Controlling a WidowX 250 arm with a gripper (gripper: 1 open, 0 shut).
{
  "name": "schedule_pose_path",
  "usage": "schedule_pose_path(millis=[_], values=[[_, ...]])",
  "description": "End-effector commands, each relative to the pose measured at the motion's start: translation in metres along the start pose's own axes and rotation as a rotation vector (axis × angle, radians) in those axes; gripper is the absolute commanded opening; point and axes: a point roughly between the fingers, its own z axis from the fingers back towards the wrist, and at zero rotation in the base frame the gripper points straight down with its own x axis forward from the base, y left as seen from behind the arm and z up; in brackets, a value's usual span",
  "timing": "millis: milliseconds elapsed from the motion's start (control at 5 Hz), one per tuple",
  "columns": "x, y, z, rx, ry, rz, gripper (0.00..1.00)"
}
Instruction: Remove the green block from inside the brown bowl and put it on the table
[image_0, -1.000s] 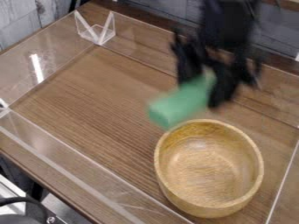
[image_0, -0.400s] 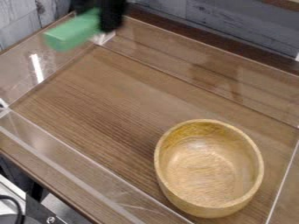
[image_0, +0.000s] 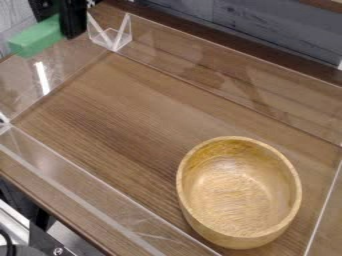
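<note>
Green block (image_0: 36, 37): upper left of the frame, up by the dark gripper (image_0: 64, 20)
Jaws: closed on the green block, from what I can see
Brown bowl (image_0: 239, 192): lower right, on the table (image_0: 134, 140), nothing inside

A broad brown wood-grain tabletop (image_0: 147, 120), edged with low clear plastic walls (image_0: 30, 88), carries a round light tan wooden bowl (image_0: 239, 192) with a thick rim, which sits upright, its inside bare.
</note>
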Motion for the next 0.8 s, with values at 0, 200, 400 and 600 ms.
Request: schedule_pose_path(millis=[0, 200, 400, 600], values=[[0.000, -0.001, 0.000, 0.024, -0.041, -0.004, 0.00], [0.002, -0.006, -0.014, 0.017, -0.040, 0.003, 0.00], [0.002, -0.017, -0.024, 0.011, -0.037, 0.013, 0.00], [0.001, -0.028, -0.035, 0.005, -0.034, 0.023, 0.00]])
